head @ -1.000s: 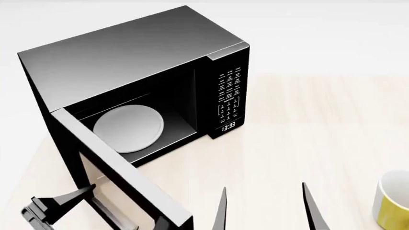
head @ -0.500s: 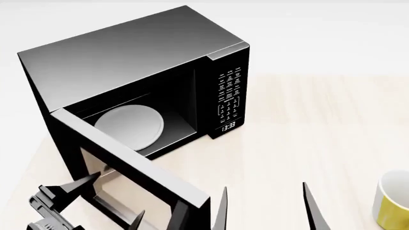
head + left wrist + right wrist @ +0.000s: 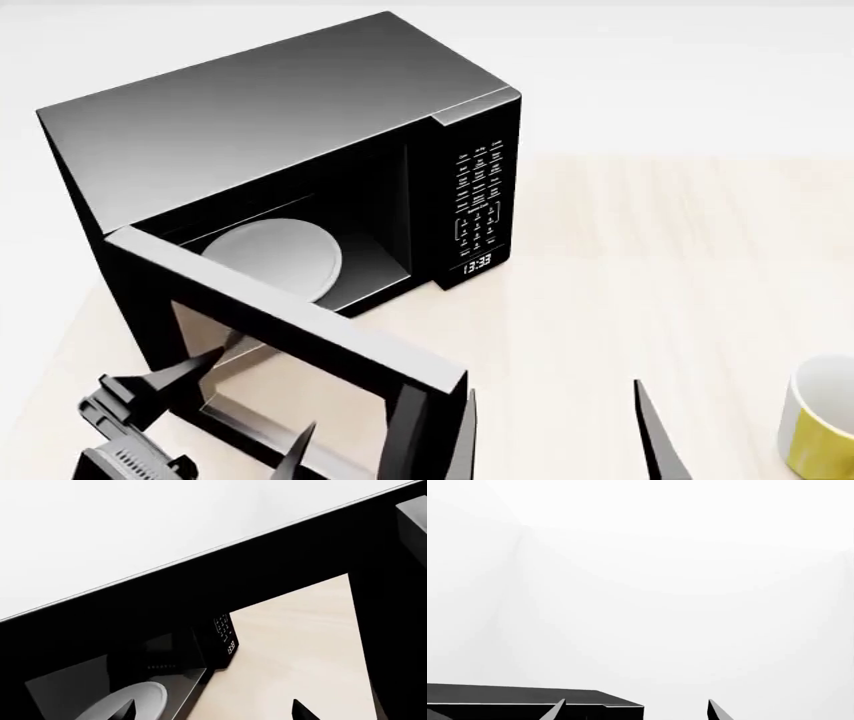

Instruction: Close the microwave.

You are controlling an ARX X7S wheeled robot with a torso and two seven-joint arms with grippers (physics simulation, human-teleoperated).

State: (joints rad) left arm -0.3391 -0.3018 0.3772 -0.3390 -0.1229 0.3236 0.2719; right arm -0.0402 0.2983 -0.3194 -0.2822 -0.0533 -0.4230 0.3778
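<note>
While left fingers [image 3: 247, 410] gape empty, microwave [image 3: 287, 150] door swung further shut, right fingers [image 3: 561, 425] spread.

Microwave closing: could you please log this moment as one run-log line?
microwave door: part-open | left tool: open, in front of door | right tool: open, idle | white plate: inside | yellow mug: right

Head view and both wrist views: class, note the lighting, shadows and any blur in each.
Head view: sharp, soft even light, a sheen across the microwave top, faint shadow beneath its door. Left wrist view: door frame nearly pure black, detail lost; table crisp. Right wrist view: mostly washed-out white, featureless.
</note>
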